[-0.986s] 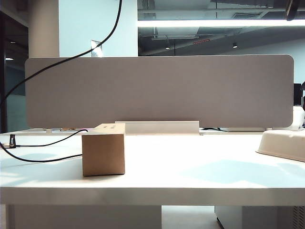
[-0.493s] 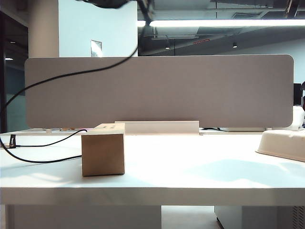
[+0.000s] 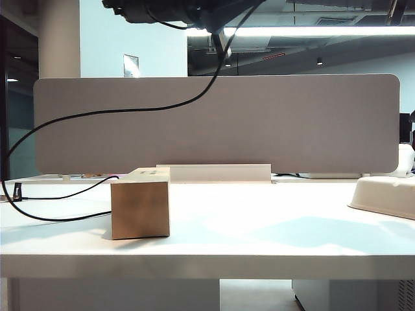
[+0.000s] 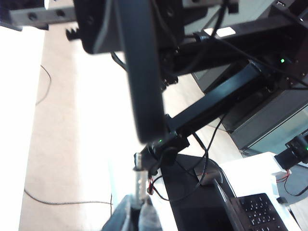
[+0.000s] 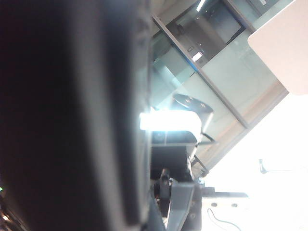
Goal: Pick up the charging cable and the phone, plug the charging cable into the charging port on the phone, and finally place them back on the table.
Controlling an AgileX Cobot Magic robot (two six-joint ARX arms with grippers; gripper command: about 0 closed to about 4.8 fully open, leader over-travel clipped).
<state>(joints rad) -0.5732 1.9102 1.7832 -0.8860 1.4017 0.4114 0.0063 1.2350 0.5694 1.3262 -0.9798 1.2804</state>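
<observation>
**A:** What takes up most of the scene?

**B:** The white tabletop (image 3: 272,233), with the grey divider panel (image 3: 292,123) standing along its far edge. A white tray (image 3: 386,194) sits at the right edge, and a cardboard box (image 3: 141,207) stands left of centre.

**A:** Is the phone down there?

**B:** No. The phone (image 4: 142,86) is up in the air. In the left wrist view it is a dark slab hanging from the other arm. In the right wrist view it fills the whole near side (image 5: 62,120). The right gripper (image 5: 169,207) has its fingers closed narrow on the phone, above what the exterior view takes in.

**A:** And the charging cable?

**B:** The charging cable (image 3: 117,111) drops from the dark left arm (image 3: 162,10) at the top of the exterior view. It sweeps down and left in front of the panel, then loops onto the tabletop beside the box.

**A:** Who has its end?

**B:** The left gripper (image 4: 137,214). Its fingers are pinched narrow on the cable end, and the silver plug (image 4: 140,175) sticks out of them toward the phone. It is near the phone, but I can't tell whether they touch.
</observation>
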